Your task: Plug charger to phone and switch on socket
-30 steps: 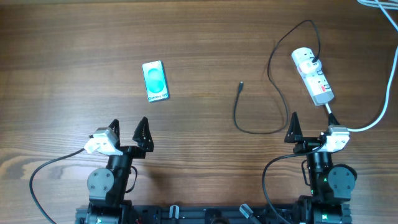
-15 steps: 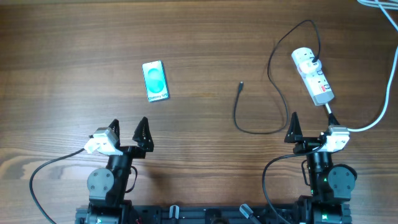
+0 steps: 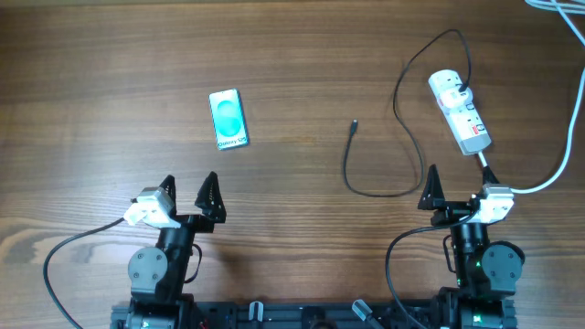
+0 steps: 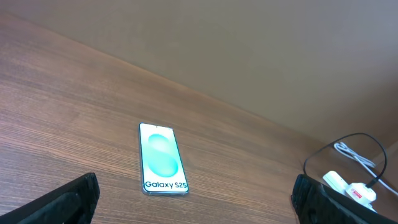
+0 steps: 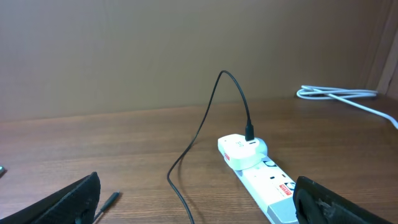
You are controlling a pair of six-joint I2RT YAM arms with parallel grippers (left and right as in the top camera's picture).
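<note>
The phone (image 3: 228, 119) lies flat on the table at the left, teal screen up; it also shows in the left wrist view (image 4: 162, 158). The charger, a thin black cable (image 3: 375, 192), loops from the white plug on the socket to its plug tip (image 3: 354, 124) at mid-table; the tip also shows in the right wrist view (image 5: 111, 198). The socket (image 3: 460, 111) is a white power strip at the right, also in the right wrist view (image 5: 258, 171). My left gripper (image 3: 188, 194) is open and empty near the front. My right gripper (image 3: 454, 188) is open and empty in front of the socket.
A thicker white/light-blue cable (image 3: 548, 178) runs from the socket's grey end along the right side; more of it lies at the far right corner (image 5: 339, 94). A brown wall stands behind the table's far edge.
</note>
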